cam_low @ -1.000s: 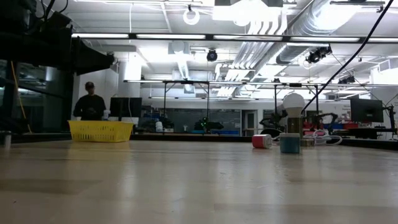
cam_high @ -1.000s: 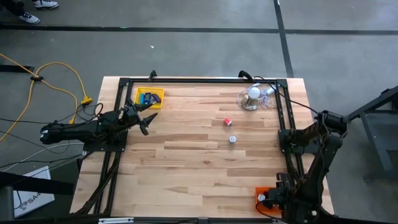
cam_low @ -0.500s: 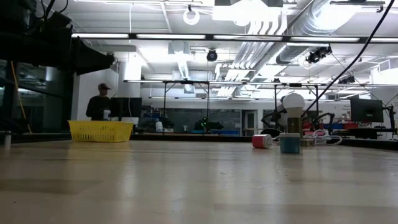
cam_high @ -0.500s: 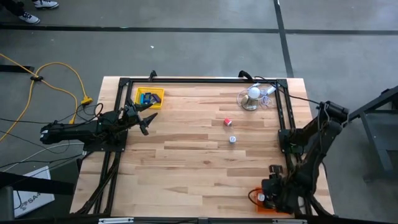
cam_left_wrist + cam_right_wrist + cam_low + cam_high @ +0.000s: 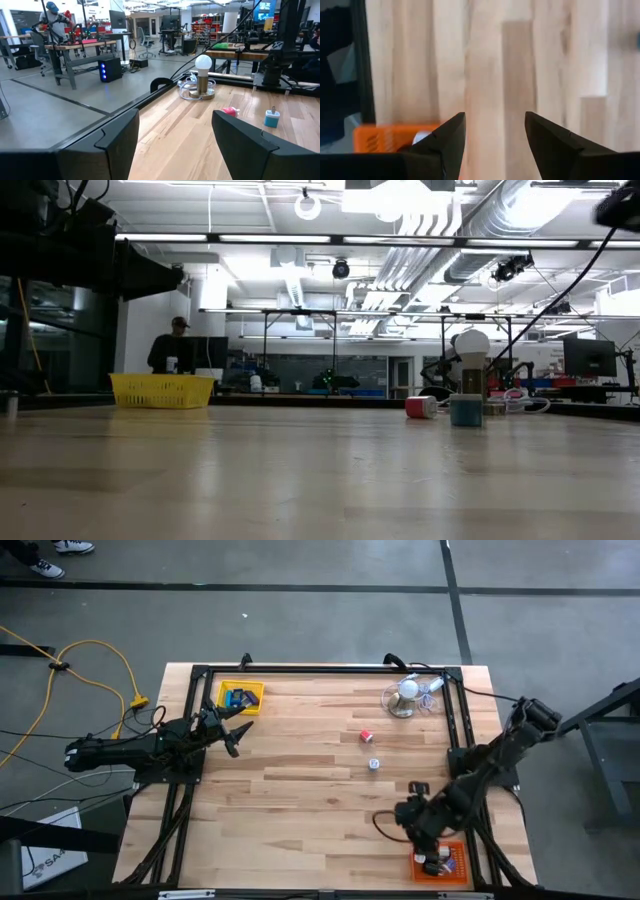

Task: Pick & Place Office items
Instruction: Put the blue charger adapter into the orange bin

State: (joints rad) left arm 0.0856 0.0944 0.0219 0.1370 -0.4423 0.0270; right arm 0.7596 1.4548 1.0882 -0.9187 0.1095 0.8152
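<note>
My right gripper [image 5: 418, 832] hung open and empty just beside the orange tray [image 5: 452, 865] at the tabletop's [image 5: 300, 790] near right corner.

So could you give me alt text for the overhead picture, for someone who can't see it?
Seen from above, a wooden table has two dark robot arms at its sides: the right pincer is open and empty just beside an orange tray, the left pincer open near a yellow tray. A small red piece and a silver-white piece lie mid-table.
</note>
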